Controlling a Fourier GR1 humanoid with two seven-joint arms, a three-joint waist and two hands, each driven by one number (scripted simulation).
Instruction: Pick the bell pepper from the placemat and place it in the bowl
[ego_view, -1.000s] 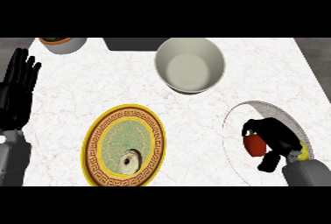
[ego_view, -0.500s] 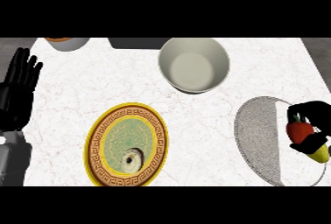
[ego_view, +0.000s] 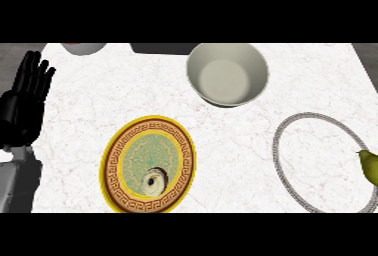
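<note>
the right hand and the red bell pepper it was carrying over the placemat half a second ago have both gone past the right edge of the frame. neither shows now, so the right hand's state and the pepper's place cannot be told. the round grey placemat (ego_view: 278, 150) with its patterned rim lies at the right. on it only a yellow-green, pear-shaped fruit (ego_view: 369, 167) shows, cut by the right edge. the cream bowl (ego_view: 255, 65) stands at the upper centre, apart from the placemat, with nothing in it. a yellow plate (ego_view: 118, 150) with a key-pattern border sits at the lower centre, a small ringed pastry (ego_view: 153, 183) on its lower part. the left hand (ego_view: 22, 105) rests at the upper left, released, fingers straight and pointing up, touching nothing.
</note>
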